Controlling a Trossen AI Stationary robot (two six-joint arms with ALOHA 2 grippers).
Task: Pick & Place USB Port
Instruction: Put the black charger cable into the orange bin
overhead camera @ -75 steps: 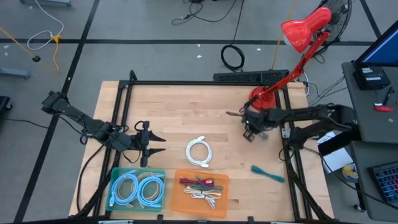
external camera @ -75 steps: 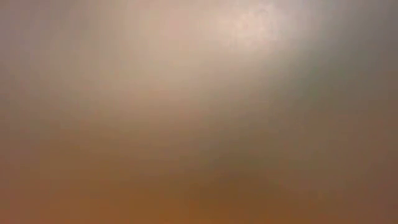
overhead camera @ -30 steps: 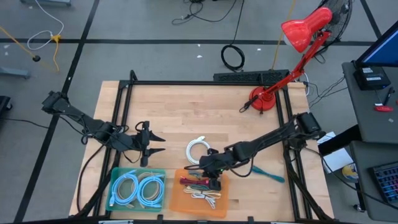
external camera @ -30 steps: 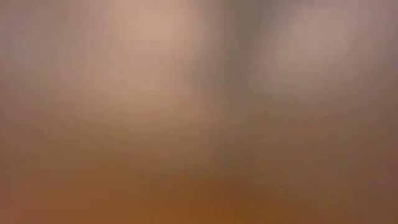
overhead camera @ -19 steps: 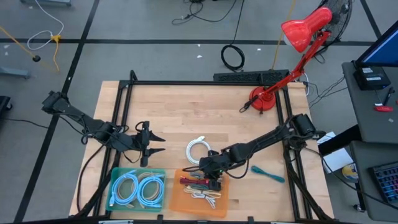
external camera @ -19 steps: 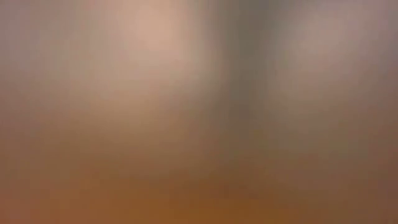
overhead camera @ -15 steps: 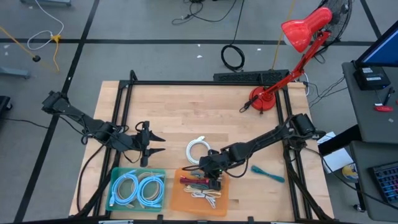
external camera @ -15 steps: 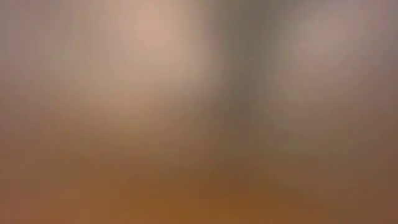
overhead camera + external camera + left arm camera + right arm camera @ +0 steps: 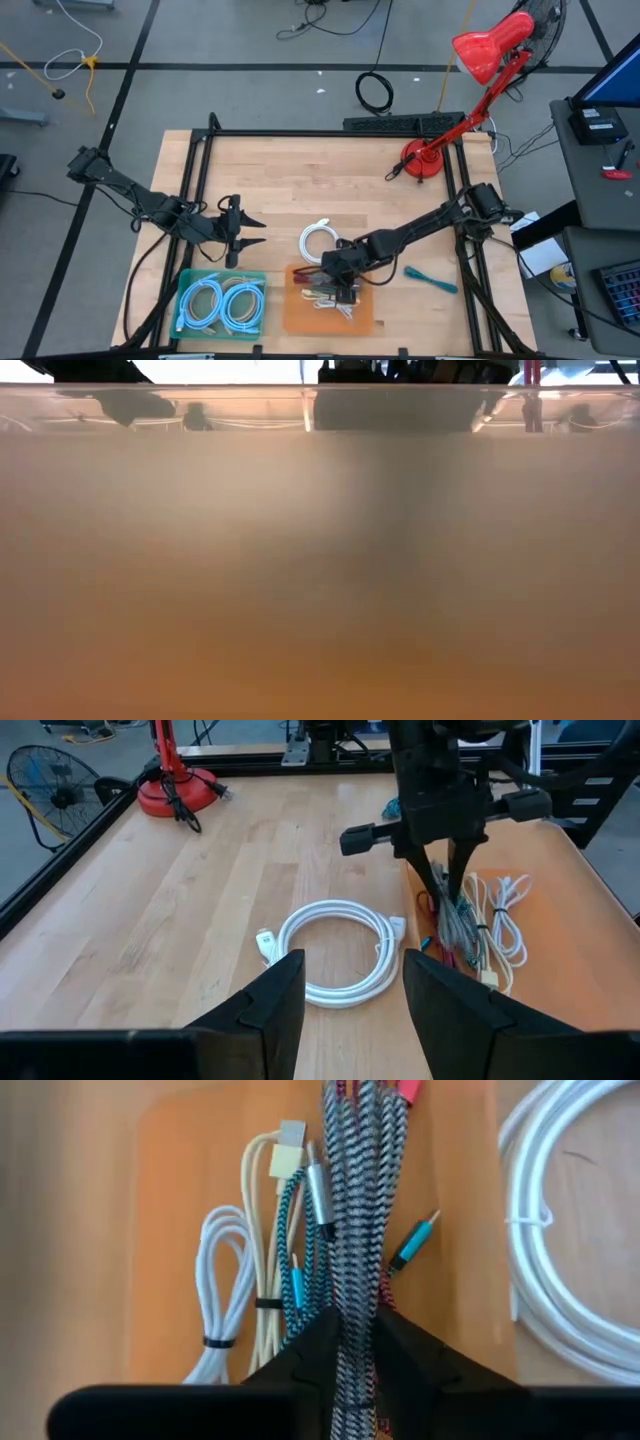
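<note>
A black-and-white braided USB cable bundle with red plugs lies in the orange tray beside cream, white and teal-black cables. My right gripper is over this tray, shut on the braided bundle; it also shows in the left wrist view. My left gripper waits open at the table's left, pointing at a white coiled cable that lies flat on the wood. My right gripper pinches the braided bundle between its two fingers, at a place along its length. The fingers come from above, pointing down, and lie along the strands. The bundle runs down from the fingers and its lower part lies in the orange tray.
A teal tray with blue cable coils sits left of the orange tray. A teal cable lies on the wood to the right. A red desk lamp stands at the far right corner. A black frame borders the table.
My right gripper has moved from near the red lamp to over the orange tray, shut on the bundle. The orange tray has shifted a little toward the far and right edges and turned slightly; in the low view its clear rim now shows at the top, where before all was blur.
</note>
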